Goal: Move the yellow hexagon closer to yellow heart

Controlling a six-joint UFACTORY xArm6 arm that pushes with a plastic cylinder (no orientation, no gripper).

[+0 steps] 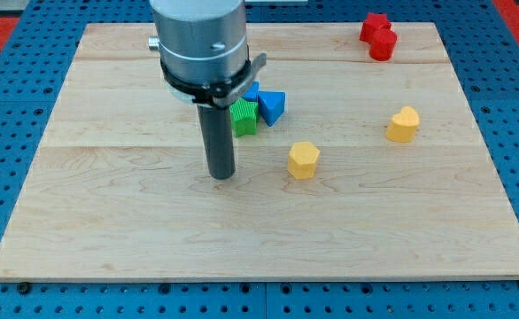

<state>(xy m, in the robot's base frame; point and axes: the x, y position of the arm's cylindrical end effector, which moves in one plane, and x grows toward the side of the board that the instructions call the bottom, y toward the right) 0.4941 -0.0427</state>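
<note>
The yellow hexagon (302,160) lies near the middle of the wooden board (135,230). The yellow heart (403,124) lies to its right and a little toward the view's top, well apart from it. My tip (220,175) rests on the board to the left of the yellow hexagon, with a clear gap between them. The rod stands upright under the grey arm housing.
A green block (244,117) and blue blocks (271,105) cluster just behind the rod, partly hidden by the arm. Two red blocks (378,35) sit at the board's top right. Blue pegboard surrounds the board.
</note>
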